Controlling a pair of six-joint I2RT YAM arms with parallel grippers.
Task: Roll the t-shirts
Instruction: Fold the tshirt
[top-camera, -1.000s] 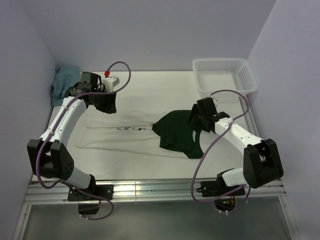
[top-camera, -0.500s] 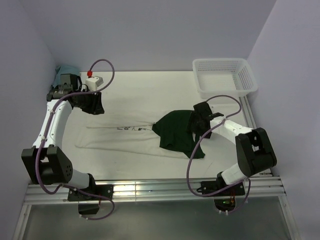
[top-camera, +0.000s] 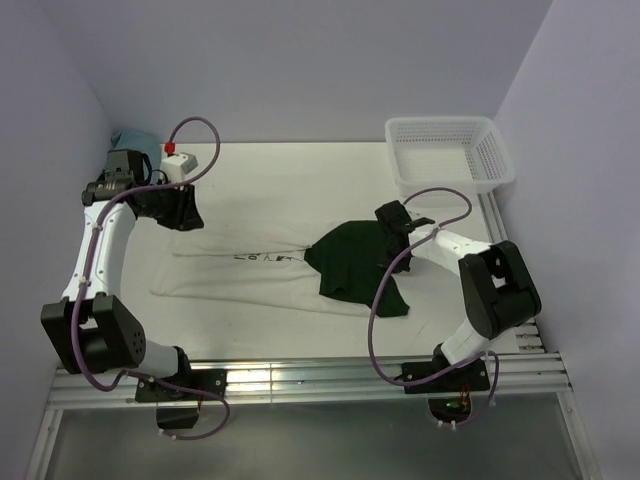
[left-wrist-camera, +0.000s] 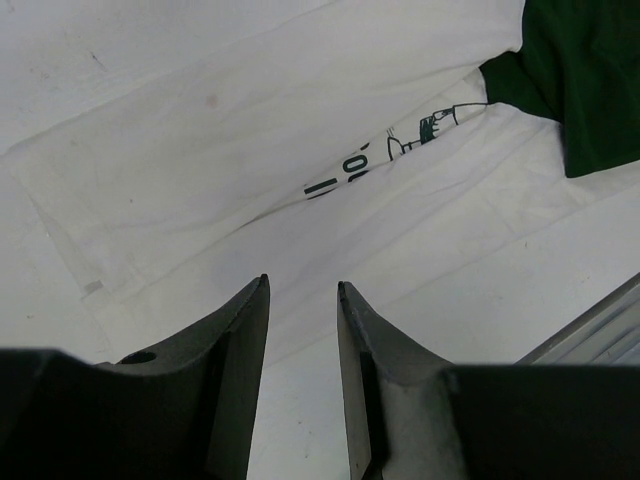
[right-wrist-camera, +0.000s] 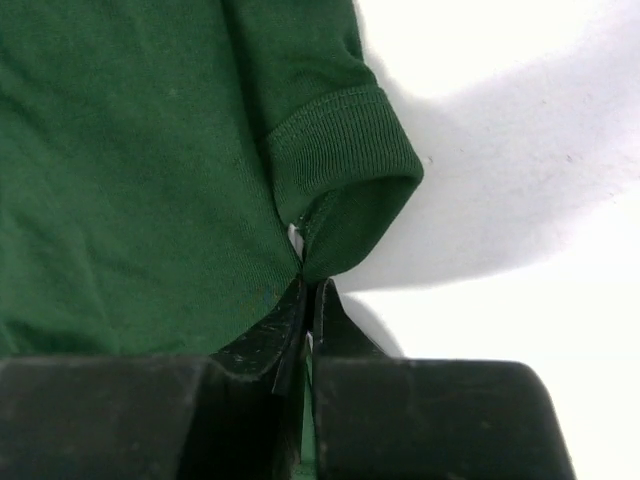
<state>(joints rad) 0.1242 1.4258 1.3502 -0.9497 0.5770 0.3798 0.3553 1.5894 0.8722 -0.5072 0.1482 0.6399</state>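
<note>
The cream-white t-shirt (top-camera: 240, 278) lies folded into a long band across the table, with its dark line print (top-camera: 265, 258) facing up. Its dark green sleeves (top-camera: 350, 265) are bunched at the right end. My right gripper (top-camera: 388, 232) is shut on an edge of the green sleeve (right-wrist-camera: 150, 150), just below the ribbed cuff (right-wrist-camera: 340, 150). My left gripper (top-camera: 183, 210) hangs open above the shirt's left end. In the left wrist view its fingers (left-wrist-camera: 303, 283) have white cloth (left-wrist-camera: 200, 170) far below them.
A white mesh basket (top-camera: 450, 152) stands at the back right corner. A teal-blue cloth (top-camera: 128, 142) lies at the back left, behind the left arm. The metal rail (top-camera: 300, 378) runs along the near edge. Purple cables loop off both arms.
My right gripper came down to the green sleeve and closed on its edge. My left arm drew back toward the left wall, its jaws still apart.
</note>
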